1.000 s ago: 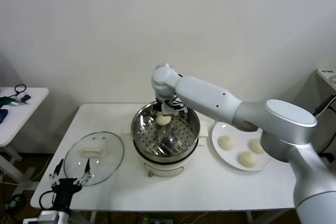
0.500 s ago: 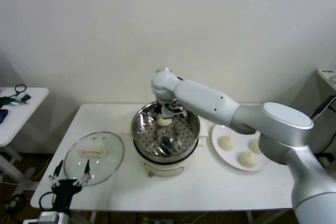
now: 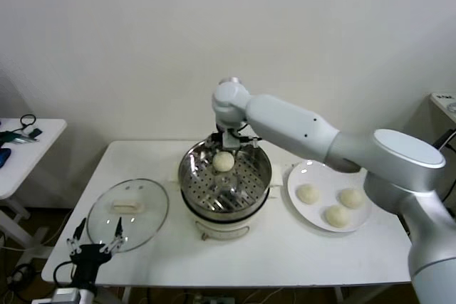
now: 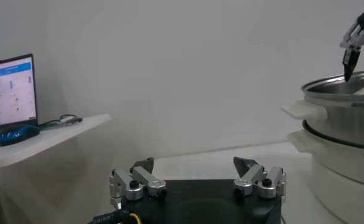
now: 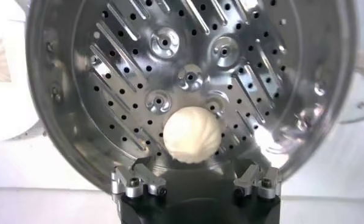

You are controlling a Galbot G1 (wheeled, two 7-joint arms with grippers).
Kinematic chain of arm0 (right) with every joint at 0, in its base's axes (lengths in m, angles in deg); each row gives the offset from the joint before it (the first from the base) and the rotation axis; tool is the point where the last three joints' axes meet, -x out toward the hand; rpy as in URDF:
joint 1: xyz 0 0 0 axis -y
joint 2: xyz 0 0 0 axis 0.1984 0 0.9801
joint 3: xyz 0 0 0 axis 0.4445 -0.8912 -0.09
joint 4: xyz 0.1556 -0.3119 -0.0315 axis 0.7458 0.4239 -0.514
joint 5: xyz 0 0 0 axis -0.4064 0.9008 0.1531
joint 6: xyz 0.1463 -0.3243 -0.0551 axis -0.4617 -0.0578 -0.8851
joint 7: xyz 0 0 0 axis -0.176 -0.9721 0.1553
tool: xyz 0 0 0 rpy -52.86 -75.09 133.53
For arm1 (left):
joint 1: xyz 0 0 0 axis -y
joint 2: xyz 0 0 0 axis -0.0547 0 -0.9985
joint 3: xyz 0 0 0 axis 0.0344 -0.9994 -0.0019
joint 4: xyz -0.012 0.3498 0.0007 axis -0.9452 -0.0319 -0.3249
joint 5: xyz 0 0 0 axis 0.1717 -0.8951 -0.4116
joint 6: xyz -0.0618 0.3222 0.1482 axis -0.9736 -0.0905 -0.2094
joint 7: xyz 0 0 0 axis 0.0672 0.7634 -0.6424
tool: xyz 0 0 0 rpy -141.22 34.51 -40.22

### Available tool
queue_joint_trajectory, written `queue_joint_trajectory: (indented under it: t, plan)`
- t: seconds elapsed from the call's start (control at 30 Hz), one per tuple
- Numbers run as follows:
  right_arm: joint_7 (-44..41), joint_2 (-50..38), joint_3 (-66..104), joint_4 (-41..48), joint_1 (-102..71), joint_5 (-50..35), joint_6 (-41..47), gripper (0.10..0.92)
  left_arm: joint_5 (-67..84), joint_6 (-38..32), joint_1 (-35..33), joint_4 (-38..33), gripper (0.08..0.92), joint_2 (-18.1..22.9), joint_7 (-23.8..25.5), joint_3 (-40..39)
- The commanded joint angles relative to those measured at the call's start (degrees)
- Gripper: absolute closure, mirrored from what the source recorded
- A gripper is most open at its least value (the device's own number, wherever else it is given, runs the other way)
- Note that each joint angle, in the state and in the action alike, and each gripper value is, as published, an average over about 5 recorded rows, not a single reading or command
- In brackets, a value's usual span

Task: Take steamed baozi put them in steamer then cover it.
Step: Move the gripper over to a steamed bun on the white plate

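Observation:
The steamer stands mid-table, uncovered. One baozi lies on its perforated tray near the far side; it also shows in the right wrist view. My right gripper hovers just above the steamer's far rim, open and empty, its fingertips apart on either side of the bun. Three more baozi lie on the white plate to the right. The glass cover lies flat on the table to the left. My left gripper is parked open at the table's front left corner.
A small side table with cables stands at the far left. The wall runs close behind the table. In the left wrist view the steamer is to one side, with the right gripper above it.
My right gripper lowered the baozi onto the tray, let go of it and rose back toward the far rim. The left arm has not moved.

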Motion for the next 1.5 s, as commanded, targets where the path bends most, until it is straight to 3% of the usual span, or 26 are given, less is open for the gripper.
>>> queue_joint_trajectory:
  t: [0.03, 0.2, 0.4, 0.83, 1.5]
  plan:
    - [5.3, -11.9, -9.2, -3.0, 8.5, -29.1, 20.6, 0.203, 0.0, 0.2, -0.2, -0.5, 0.177, 0.0, 0.2, -0.1]
    - [5.9, -19.2, -11.7, -3.8, 10.8, -43.7, 35.5, 0.203, 0.0, 0.1, -0.6, -1.1, 0.177, -0.2, 0.3, -0.1]
    - [4.3, -25.2, -11.4, -2.8, 9.0, -50.2, 43.4, 0.203, -0.1, 0.1, -0.9, -1.4, 0.177, -0.2, 0.3, -0.2]
    - [2.2, -30.4, -3.6, 3.1, -7.3, -40.7, 44.4, 0.203, -0.7, 0.8, -1.0, -2.4, 0.177, 0.1, 0.1, -0.2]
    - [1.8, -24.1, 0.4, 11.8, -17.3, -32.8, 40.9, 0.203, -1.5, 0.8, -1.5, -1.9, 0.177, 0.9, -0.1, 0.1]
